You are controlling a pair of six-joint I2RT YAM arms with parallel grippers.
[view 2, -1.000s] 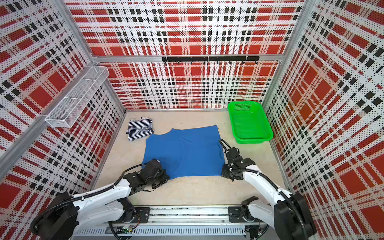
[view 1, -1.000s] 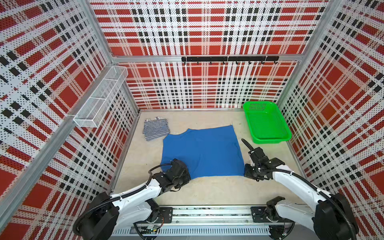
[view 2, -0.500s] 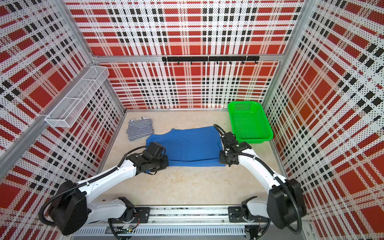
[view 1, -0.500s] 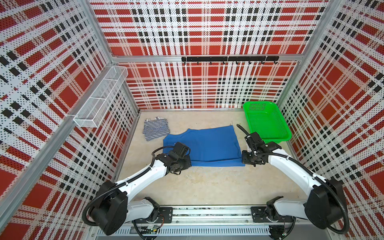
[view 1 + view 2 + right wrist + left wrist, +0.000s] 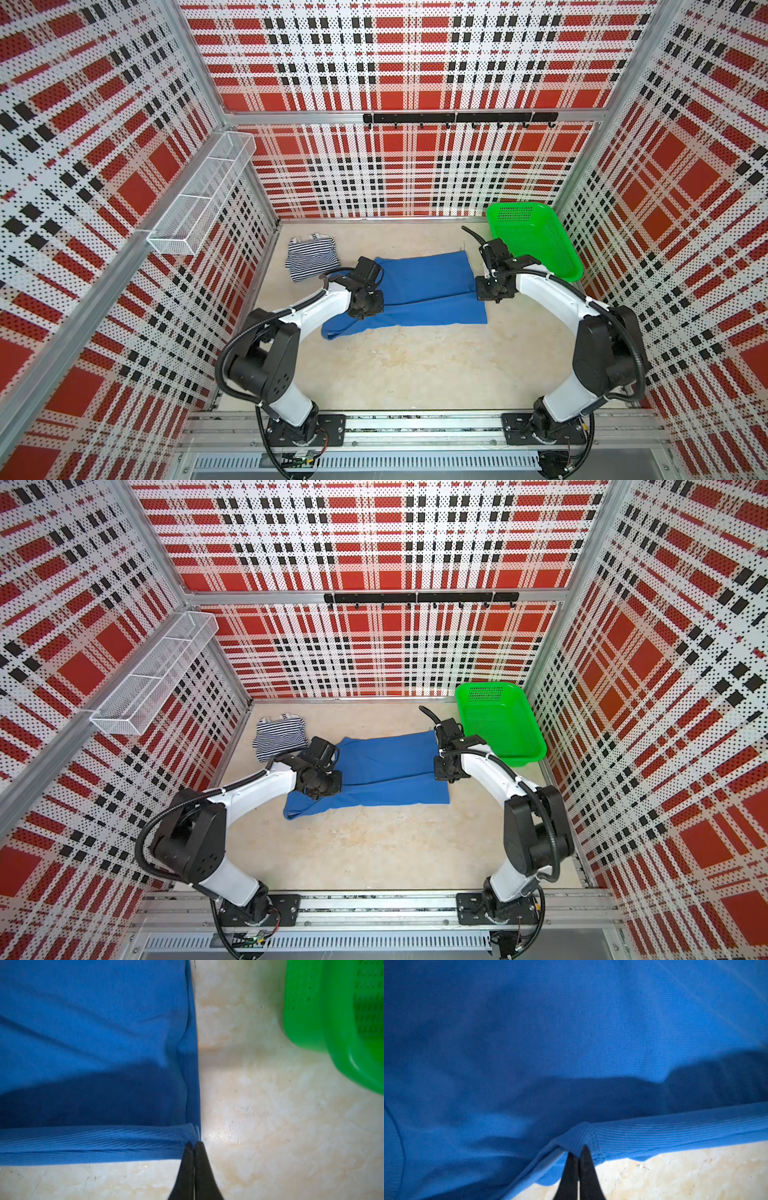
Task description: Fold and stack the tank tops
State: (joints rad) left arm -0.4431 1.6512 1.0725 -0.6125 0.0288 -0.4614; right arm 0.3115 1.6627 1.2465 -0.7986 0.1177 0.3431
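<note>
- The royal blue tank top (image 5: 428,286) is spread across the middle of the worktop (image 5: 395,365), and it looks partly doubled over, with one layer lying on another.
- The left hand (image 5: 577,1152) is clamped tight on a ribbed, stitched corner of it, fingertips pressed together with cloth between them.
- The right hand (image 5: 194,1145) is doing the same at the hem corner on the opposite side, closed on the blue fabric.
- Both pinched edges sit just above the beige worktop in the wrist views.
- The striped tank top (image 5: 311,257) lies folded flat near the back left corner, just beside the blue one.
- The green mesh basket (image 5: 532,241) is back right, close to the right arm.
</note>
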